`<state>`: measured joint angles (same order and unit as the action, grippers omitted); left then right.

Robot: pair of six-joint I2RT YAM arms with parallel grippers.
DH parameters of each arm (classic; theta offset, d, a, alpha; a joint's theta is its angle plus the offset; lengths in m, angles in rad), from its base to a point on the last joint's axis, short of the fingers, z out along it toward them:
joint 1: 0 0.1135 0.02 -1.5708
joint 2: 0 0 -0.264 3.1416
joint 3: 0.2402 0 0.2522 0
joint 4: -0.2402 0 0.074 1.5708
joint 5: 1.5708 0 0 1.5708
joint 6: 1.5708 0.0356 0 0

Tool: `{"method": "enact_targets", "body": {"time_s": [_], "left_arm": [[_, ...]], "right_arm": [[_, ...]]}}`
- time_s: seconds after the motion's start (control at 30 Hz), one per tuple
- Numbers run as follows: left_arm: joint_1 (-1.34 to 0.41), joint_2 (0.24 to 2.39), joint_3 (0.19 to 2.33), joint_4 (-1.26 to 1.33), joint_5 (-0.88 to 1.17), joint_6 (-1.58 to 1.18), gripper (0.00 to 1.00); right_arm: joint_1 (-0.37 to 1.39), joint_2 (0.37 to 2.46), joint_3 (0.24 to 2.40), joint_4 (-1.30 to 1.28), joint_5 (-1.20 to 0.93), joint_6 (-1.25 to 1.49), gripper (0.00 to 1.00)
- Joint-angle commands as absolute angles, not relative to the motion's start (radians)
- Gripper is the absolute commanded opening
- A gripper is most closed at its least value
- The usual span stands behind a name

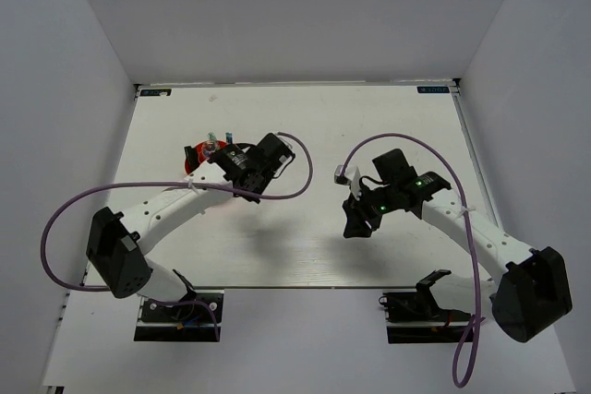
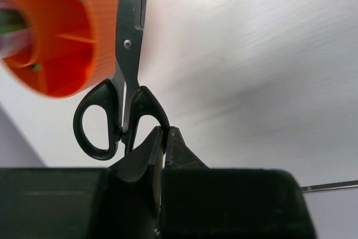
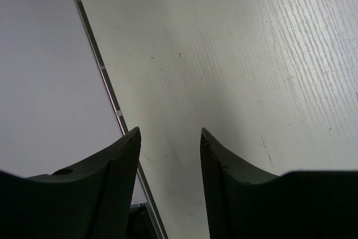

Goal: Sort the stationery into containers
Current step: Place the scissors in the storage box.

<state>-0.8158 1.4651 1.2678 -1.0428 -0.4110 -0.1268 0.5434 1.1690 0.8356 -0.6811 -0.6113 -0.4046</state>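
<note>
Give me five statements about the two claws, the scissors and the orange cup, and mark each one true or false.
1. The left claw is shut on a handle loop of the black-handled steel scissors. True.
2. The right claw holds a pen. False: its jaws stand open with nothing between them, above the white table.
3. The round orange-red ribbed plastic cup has inner dividers. True.
4. The scissors' blades are spread wide apart. False: they are closed together.
5. In the left wrist view, the scissors' blades run past the cup's right side. True.
</note>
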Motion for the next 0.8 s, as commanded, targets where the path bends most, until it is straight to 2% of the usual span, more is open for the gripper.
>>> {"method": "enact_targets", "body": {"time_s": [0.0, 0.1, 0.27, 0.5, 0.77], "left_arm": [[-0.824, 1.425, 1.368, -1.209, -0.577, -0.178, 0.00], [-0.839, 1.425, 1.409, -1.279, -0.711, -0.201, 0.00], [-0.867, 1.411, 1.419, -1.287, -0.808, -0.143, 0.00], [-0.896, 1.350, 1.387, -1.200, -0.960, 0.142, 0.00], [-0.890, 1.272, 1.316, -1.281, -0.928, 0.331, 0.00]], "right_arm": [[0.538, 1.144, 0.864, -0.690, -0.641, -0.422, 0.50], [0.538, 1.140, 0.864, -0.690, -0.643, -0.420, 0.50], [0.540, 1.138, 0.864, -0.692, -0.649, -0.420, 0.50], [0.540, 1.143, 0.864, -0.692, -0.652, -0.420, 0.50], [0.537, 1.143, 0.865, -0.696, -0.670, -0.419, 0.52]]}}
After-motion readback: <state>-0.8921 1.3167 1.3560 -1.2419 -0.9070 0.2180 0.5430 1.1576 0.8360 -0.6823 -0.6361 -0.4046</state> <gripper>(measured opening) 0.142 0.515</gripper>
